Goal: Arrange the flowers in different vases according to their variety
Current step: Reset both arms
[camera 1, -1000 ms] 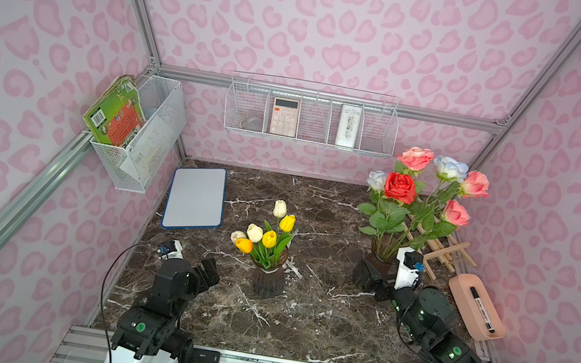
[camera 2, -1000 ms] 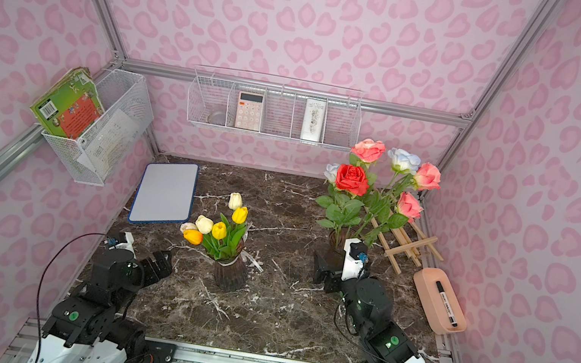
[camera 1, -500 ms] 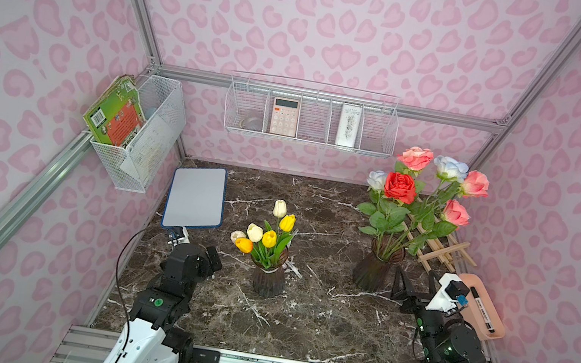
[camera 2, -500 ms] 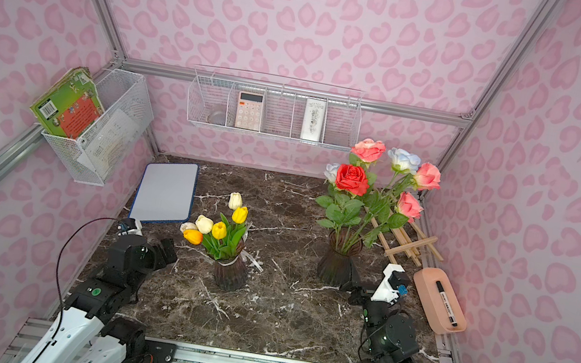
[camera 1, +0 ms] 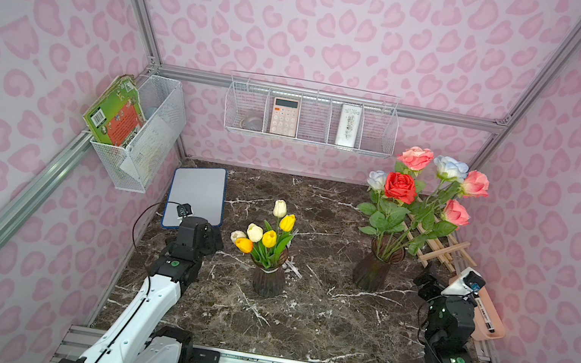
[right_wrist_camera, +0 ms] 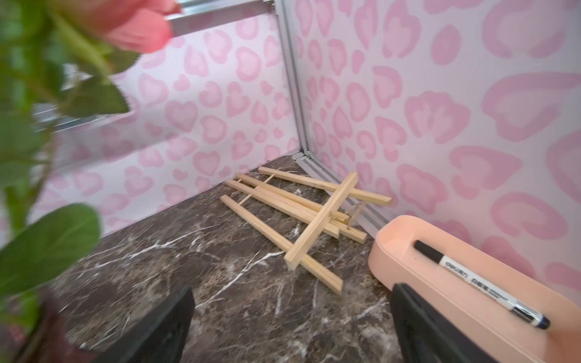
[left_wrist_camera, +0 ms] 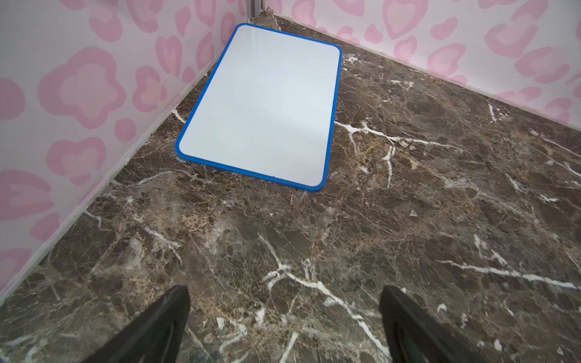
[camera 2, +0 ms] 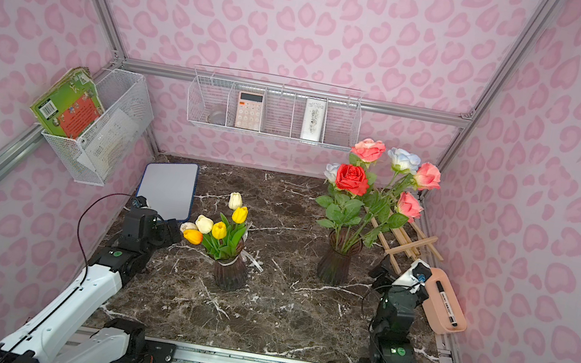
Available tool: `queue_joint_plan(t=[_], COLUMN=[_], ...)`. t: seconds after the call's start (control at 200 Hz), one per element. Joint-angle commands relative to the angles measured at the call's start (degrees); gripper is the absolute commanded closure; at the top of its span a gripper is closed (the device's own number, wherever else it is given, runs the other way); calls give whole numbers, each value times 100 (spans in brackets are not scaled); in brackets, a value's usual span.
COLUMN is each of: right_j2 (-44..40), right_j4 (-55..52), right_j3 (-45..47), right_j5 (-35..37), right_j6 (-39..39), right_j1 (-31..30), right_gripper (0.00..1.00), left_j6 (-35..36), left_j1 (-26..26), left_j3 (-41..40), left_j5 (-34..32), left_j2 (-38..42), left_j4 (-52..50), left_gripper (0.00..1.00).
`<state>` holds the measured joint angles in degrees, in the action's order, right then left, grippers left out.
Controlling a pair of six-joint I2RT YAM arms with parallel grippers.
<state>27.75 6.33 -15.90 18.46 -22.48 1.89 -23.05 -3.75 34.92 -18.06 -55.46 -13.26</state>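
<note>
Both claws gape wide with nothing between their jaws: the left gripper (left_wrist_camera: 284, 290) hangs over the bare marble table (left_wrist_camera: 440, 204) short of a blue-edged whiteboard (left_wrist_camera: 261, 103), and the right gripper (right_wrist_camera: 292, 290) hangs well above the table near a pink tray (right_wrist_camera: 386, 245) holding a marker pen (right_wrist_camera: 481, 284), a folded wooden easel (right_wrist_camera: 301, 210) lying beyond it. In both top views the flowers look sorted: the tulips (camera 1: 269, 235) stand bunched in the tulip vase (camera 1: 268, 280) near the table's middle, just beside the left gripper, and the roses (camera 1: 400, 185) rise tall from the rose vase (camera 1: 371, 272) toward the right rear, near the right gripper. No loose stem shows on the marble, so I judge the task finished or nearly so. Should any stem need shifting, these artificial blooms are probably light, with springy, bendable stems and soft heads that crush or snag easily; the sensible hold is on bare stem below the leaves, never on the petals. The roses lean outward and look top-heavy, so a tug could tip their vase, which seems smooth, ribbed glass and breakable; steadying it low on the body, with the jaws set wide around it, would be wise.
</note>
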Motion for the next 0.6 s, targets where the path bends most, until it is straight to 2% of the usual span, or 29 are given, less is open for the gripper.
queue_joint_plan(t=[0.0,0.045,0.095,0.27,0.35,0.495,0.595], right_j2=[615,973,1348,2413,2913,3904,4609], right_j4=[1054,1457,1866,3798,4266,5143,5601], right_j3=[164,254,333,819,801,708,634], right_j5=[-1961,-2295,-2382,-2327,-2176,-1362,-1336], right_j6=[-354,-398,-379,-2,126,898,983], right_j1=[1301,1691,1856,1766,1496,460,313], right_gripper=[1,1,1,1,1,1,1], left_j6=[318,440,523,741,796,1013,1331], left_j1=[141,279,441,817,962,984,985], left_j3=[75,13,-70,-106,-162,-248,-523], left_j5=[112,333,567,892,1194,1306,1761], left_j2=[-306,-428,-549,-1077,-1435,-1968,-2025], left_j4=[467,718,978,1451,1853,2458,3196], left_gripper=[1,1,1,1,1,1,1])
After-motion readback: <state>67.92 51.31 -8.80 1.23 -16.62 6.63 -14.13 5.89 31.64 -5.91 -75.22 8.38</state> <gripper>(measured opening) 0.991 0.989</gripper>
